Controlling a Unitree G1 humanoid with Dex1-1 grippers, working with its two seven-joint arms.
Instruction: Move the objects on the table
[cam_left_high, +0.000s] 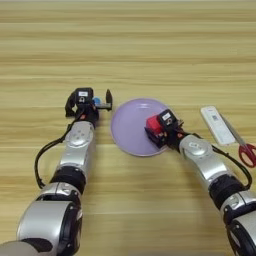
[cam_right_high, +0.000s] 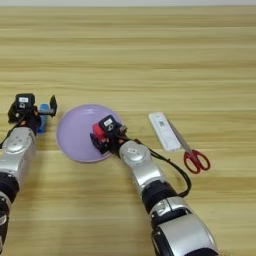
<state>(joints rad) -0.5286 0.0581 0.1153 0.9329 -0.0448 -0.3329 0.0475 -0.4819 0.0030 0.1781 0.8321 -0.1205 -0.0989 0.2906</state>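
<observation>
My left gripper (cam_left_high: 90, 102) stands open just left of the purple plate (cam_left_high: 131, 131), its black fingers spread wide. The short blue-and-white cylinder (cam_left_high: 96, 102) sits between them, close to the finger nearer the plate, and is partly hidden by the gripper body. My right gripper (cam_left_high: 159, 129) reaches over the plate's right part and is opening around the small red cube (cam_left_high: 153, 123), low above the plate. The white oblong bar (cam_left_high: 216, 125) lies on the table (cam_left_high: 128, 50) to the right of the plate, untouched.
Red-handled scissors (cam_left_high: 243, 149) lie just right of the white bar, blades pointing up-left along it. Black cables loop beside both forearms. Bare wood stretches across the far half of the table.
</observation>
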